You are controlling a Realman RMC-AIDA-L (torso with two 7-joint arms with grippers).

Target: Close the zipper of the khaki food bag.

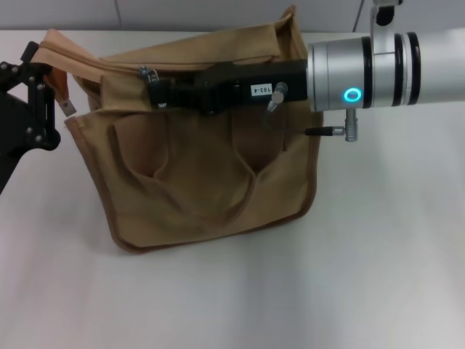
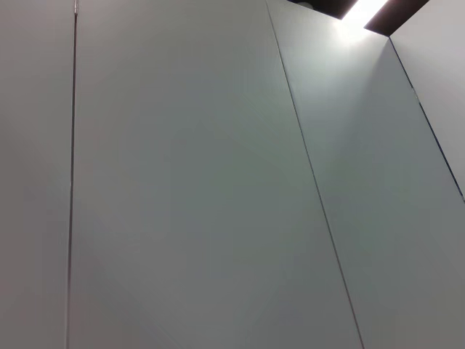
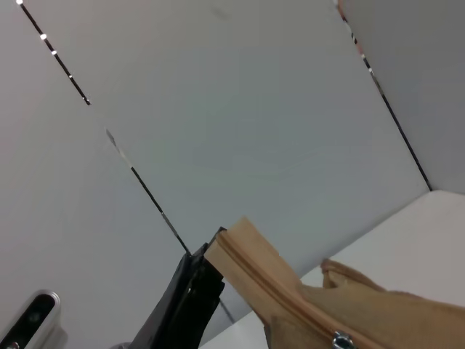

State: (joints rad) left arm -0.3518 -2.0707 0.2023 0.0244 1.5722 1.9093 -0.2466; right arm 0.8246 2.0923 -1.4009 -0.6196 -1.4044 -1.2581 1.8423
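On the bench (image 1: 378, 276), the right end effector (image 1: 154, 87) pinches the zipper (image 1: 149, 73) pull atop the bag (image 1: 203, 182); the left end effector (image 1: 45, 94) clamps its end.

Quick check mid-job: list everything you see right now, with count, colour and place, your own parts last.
khaki food bag: one, tan with brown trim, standing mid-table.
zipper: one, tan track along the bag's top; silver pull tab toward the bag's left end.
bag handle: one, tan loop hanging over the front.
table: one, white, under the bag.
wall panels: pale grey, behind.
left pincer: one, black, at the bag's left end.
right pincer: one, black on a silver arm, over the bag's top at the pull tab.
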